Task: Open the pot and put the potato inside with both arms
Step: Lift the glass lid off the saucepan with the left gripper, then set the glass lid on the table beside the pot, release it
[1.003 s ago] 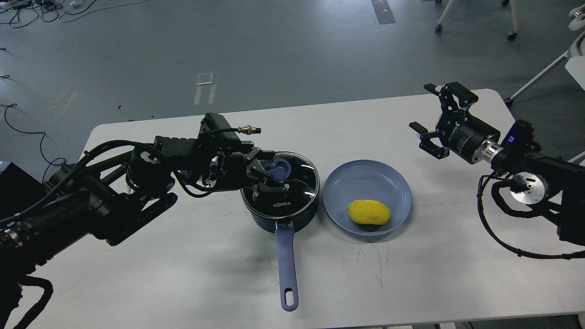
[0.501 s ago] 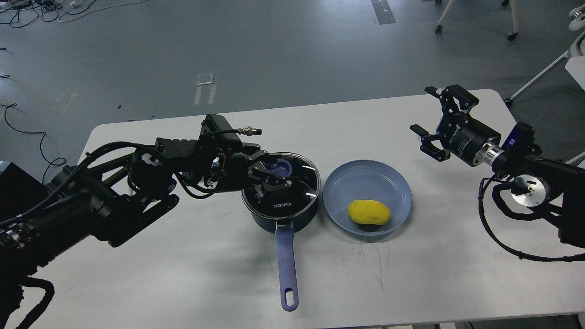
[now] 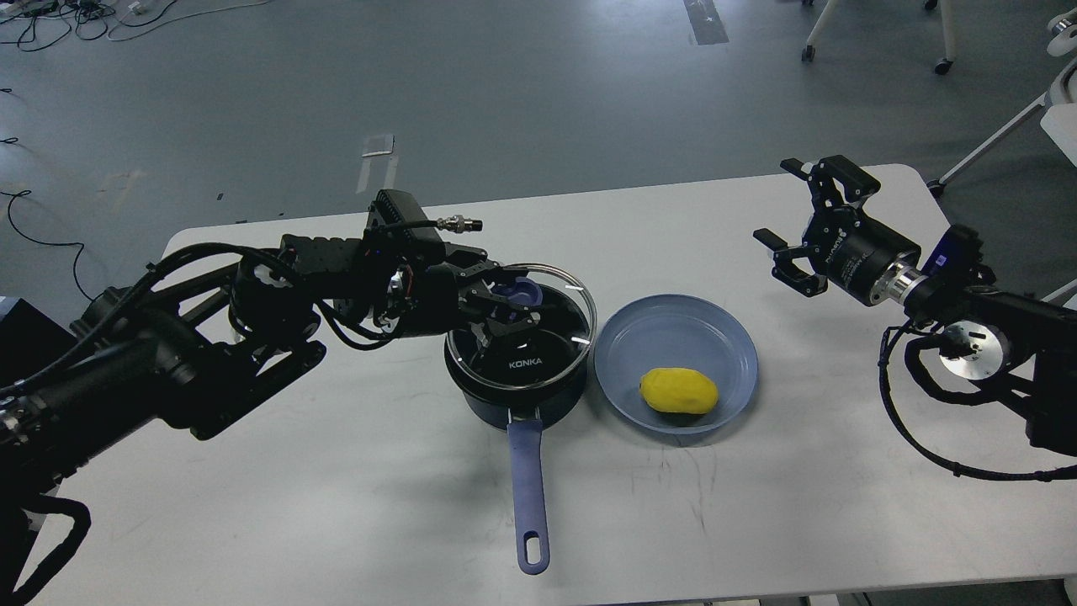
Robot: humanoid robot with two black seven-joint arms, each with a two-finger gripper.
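My left tool (image 3: 505, 310) is clamped on the blue knob (image 3: 519, 294) of the glass lid (image 3: 523, 337), which reads "KONKA". Lid sits raised and tilted above the saucepan (image 3: 513, 402), far edge higher. So opening is underway, not finished. Potato (image 3: 678, 391) lies in the blue plate (image 3: 732, 345), just right of the saucepan, untouched. My right tool (image 3: 799, 225) hangs wide and empty, well right of the saucepan, above the tabletop (image 3: 336, 505). Left to do: clear lid, move potato in.

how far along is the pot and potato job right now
Done: left gripper is clamped on the lid knob. In hand: the lid sits tilted, far edge raised off the pot. Left: the potato lies on the blue plate; right gripper hangs open, empty.
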